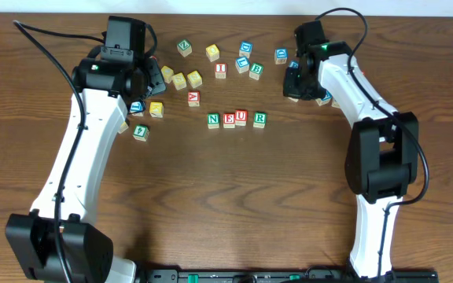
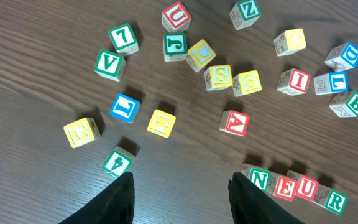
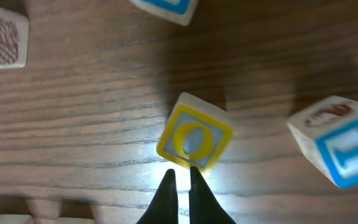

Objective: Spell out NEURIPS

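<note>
**Four letters in line, both grippers empty**

Overhead: the N cube (image 1: 213,120), E cube (image 1: 229,119), U cube (image 1: 241,117) and R cube (image 1: 259,119) stand side by side in a row at the middle of the desk (image 1: 211,196). Loose cubes lie scattered behind the row, the red I cube (image 1: 221,69) among them. The left gripper (image 1: 154,76) hangs over the left of the scatter, the right gripper (image 1: 292,85) over its right end.

Left wrist: the left gripper (image 2: 182,199) stands moderately wide with only bare wood between its fingers. The N-E-U-R row lies just beside its right finger. A yellow-topped S cube (image 2: 248,81) sits near the red I cube.

Right wrist: the right gripper (image 3: 180,193) is pinched almost together, holding nothing. Its tips reach the near edge of a tilted yellow O cube (image 3: 194,140). A blue-edged cube (image 3: 344,146) lies apart to the right.
</note>
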Available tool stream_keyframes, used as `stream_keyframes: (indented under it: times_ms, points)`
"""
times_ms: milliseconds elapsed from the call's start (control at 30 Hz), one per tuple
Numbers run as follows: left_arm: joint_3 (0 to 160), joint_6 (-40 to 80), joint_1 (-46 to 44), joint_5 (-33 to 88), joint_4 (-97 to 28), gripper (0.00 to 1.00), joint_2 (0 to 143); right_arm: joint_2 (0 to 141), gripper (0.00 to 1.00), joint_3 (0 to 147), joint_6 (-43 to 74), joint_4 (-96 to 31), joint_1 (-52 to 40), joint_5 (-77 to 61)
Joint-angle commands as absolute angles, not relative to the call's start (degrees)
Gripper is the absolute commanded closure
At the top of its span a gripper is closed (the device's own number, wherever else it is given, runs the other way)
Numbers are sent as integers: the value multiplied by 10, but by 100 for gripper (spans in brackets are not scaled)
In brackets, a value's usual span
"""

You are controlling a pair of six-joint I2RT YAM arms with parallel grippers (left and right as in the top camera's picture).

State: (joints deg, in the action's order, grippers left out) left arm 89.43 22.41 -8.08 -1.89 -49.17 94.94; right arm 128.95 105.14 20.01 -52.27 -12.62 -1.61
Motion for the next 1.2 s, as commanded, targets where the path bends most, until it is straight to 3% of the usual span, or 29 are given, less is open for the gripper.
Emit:
stream_keyframes:
  times_ms: [0, 900, 1167]
  points:
    - [895, 216, -79, -26, -495, 51, 947, 1321, 97, 1049, 147, -521, -130, -45]
    - [895, 216, -79, -26, -494, 51, 947, 1277, 99, 1065, 145, -493, -120, -31]
    - [895, 214, -79, -27, -492, 51, 947, 1193, 91, 1065, 145, -502, -126, -51]
